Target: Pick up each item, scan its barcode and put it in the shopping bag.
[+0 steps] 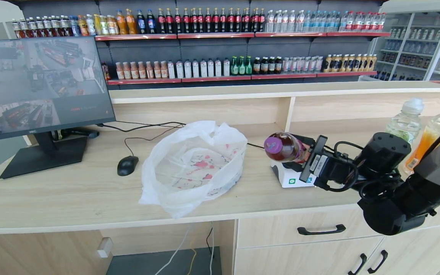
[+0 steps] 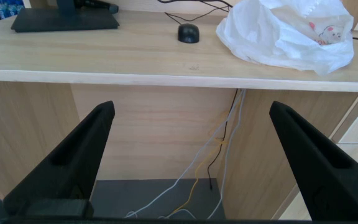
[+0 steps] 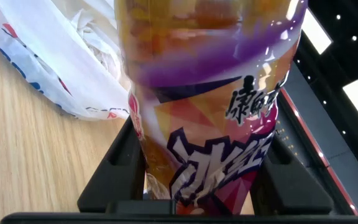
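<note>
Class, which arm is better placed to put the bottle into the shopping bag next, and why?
Right. The right jaws grip the bottle over the white box, beside the bag; the left jaws are open in front of the counter.

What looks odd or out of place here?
Nothing is spilled or broken. The only unusual sight is the bottle held sideways in the right end effector over the scanner; the bag sits crumpled but open.

A shop's checkout: a wooden counter (image 1: 71,198) with a scanner (image 1: 287,179) and, left, a monitor (image 1: 40,84) showing security-camera views; far shelves (image 1: 212,35) lined with bottled drinks (image 1: 204,68); glass-door coolers (image 1: 414,46) at far right.
</note>
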Available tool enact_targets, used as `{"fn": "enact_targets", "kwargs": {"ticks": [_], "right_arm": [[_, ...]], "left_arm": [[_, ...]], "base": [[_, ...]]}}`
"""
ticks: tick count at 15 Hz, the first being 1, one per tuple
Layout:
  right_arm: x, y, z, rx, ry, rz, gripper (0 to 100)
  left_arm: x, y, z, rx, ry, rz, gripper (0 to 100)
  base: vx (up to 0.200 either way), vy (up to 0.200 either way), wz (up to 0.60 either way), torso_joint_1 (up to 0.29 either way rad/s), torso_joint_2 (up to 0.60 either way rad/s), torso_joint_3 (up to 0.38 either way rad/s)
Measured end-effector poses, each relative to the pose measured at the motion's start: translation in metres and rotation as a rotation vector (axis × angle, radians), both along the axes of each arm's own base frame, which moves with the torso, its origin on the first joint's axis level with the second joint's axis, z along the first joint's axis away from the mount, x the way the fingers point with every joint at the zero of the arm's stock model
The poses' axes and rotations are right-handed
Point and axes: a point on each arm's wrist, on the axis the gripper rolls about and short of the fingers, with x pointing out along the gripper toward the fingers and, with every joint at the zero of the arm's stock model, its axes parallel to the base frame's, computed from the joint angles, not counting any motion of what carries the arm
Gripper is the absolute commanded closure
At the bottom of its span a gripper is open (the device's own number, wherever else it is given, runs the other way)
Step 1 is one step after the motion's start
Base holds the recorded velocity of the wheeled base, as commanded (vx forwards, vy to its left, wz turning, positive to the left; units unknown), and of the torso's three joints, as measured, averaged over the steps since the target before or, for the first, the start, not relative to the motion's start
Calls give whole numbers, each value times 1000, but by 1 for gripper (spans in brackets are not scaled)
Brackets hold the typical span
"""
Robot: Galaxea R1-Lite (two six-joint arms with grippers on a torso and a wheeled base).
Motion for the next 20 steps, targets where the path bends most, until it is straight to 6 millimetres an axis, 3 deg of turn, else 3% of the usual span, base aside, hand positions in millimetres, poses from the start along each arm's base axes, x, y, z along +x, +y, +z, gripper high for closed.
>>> {"fn": "enact_targets", "kwargs": {"ticks": [15,20], "right_arm": [[-8,1,-1,-15,0,5,100],[-9,0,10,24,10,5,100]], "left_arm": [[0,0,0,0,0,0,0],[0,0,0,0,0,0,0]], "base": [[0,0,0,0,0,0],[0,0,0,0,0,0]]}}
